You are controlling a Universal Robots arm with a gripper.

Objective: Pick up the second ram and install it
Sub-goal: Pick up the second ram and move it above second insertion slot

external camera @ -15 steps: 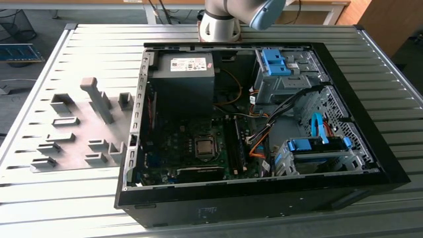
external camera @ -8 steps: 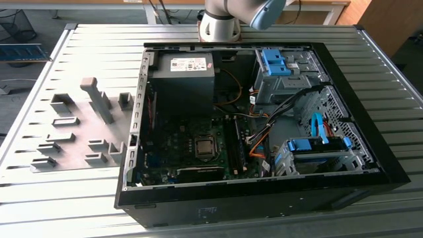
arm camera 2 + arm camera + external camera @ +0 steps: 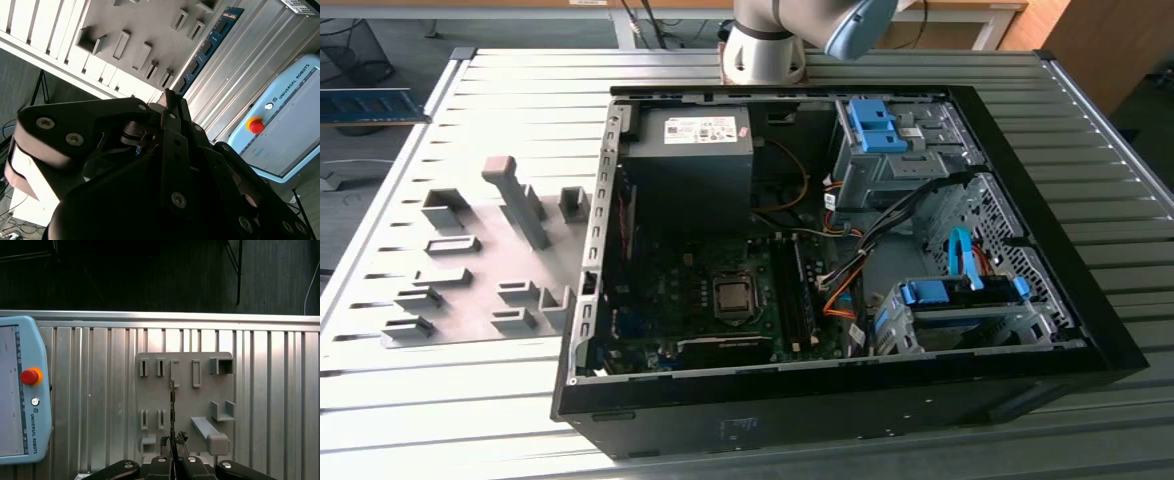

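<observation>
blue second ram in gripper

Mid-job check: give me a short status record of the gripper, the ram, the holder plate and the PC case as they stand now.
gripper: shut on the second ram, high over the holder plate
second ram: blue stick, held by one end, clear of the plate
holder plate: grey, flat on the ribbed table
computer case: open, to the exterior view's right of the plate
teach pendant: on the table beside the plate
install: not yet done
</observation>
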